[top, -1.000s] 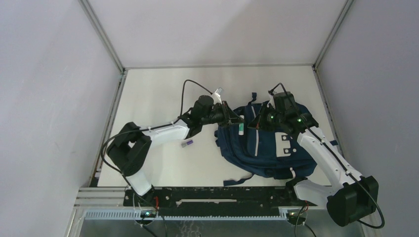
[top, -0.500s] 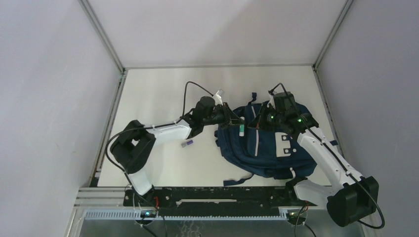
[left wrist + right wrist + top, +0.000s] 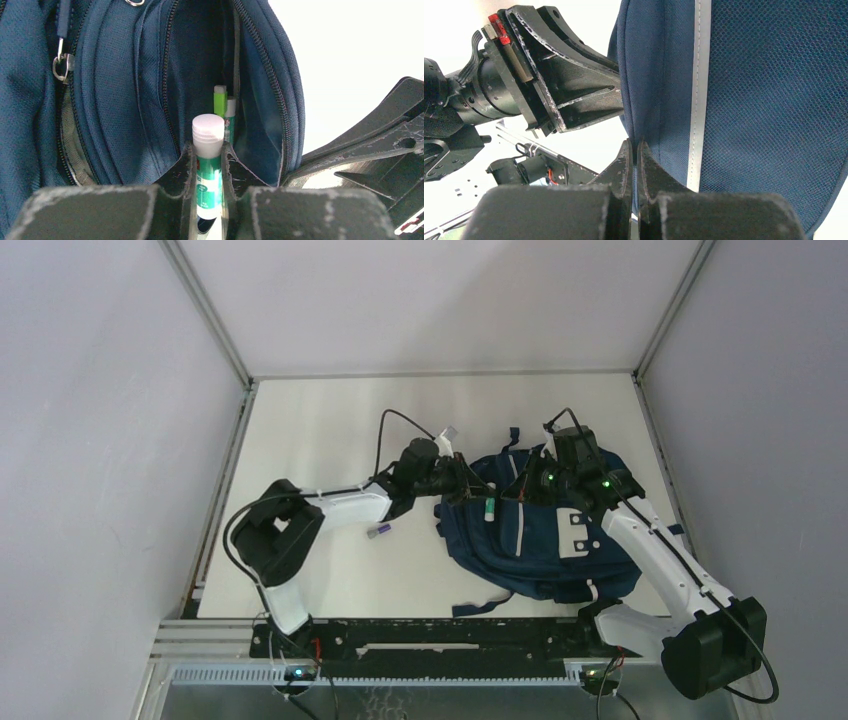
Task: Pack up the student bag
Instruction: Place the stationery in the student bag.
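The pale table (image 3: 330, 430) fills the middle of the top view, and the navy backpack (image 3: 540, 540) lies on its right half, at centre-right of the frame, with its open end toward the middle of the table. Only this view shows the whole layout. The left arm (image 3: 340, 508) reaches in from lower left and the right arm (image 3: 660, 550) from lower right, and they meet at the bag's upper edge.

The left wrist view looks straight into the open pocket. The left gripper (image 3: 207, 150) is narrowly closed on a glue stick (image 3: 208, 175) with a green and white label and a white cap, held upright at the pocket's mouth. Deeper inside, a bright green marker (image 3: 220, 100) stands beside a second small tube, which is partly hidden behind the cap. A metal zipper pull (image 3: 62, 65) hangs at upper left.

The right wrist view shows the right gripper (image 3: 634, 150) pinched tight on the bag's blue fabric edge, beside a white stripe, with the left gripper's black body at upper left.

On the bare table, a small purple object (image 3: 378, 531) lies just below the left arm, too small to identify. A white piece (image 3: 445, 430) sits above the left wrist, equally unclear. The arms hide the bag's opening from above.
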Controlling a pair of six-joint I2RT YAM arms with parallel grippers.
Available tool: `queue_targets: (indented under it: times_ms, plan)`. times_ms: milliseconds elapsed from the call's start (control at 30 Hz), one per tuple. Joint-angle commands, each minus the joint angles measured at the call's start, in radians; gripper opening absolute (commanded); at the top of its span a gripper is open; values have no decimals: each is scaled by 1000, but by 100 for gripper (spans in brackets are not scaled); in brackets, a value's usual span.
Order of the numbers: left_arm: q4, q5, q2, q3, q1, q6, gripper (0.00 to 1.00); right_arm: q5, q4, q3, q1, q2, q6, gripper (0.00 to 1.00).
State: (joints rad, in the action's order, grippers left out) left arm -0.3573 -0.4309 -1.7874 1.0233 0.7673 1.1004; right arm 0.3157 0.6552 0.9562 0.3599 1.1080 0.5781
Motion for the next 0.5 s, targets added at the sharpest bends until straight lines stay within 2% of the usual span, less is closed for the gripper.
queue_targets:
  times_ms: [0,200,400,467]
  plan:
    - [-40,-28,-4,69,4,13,9,52,-42,33,15,-19,16,0]
    - [-40,-35,-8,74,4,15,17,52,-43,33,15,-19,16,0]
    - [-32,-31,-5,71,5,8,37,52,-44,33,16,-19,17,0]
    - [-27,-29,0,72,5,3,40,52,-43,33,16,-18,16,0]
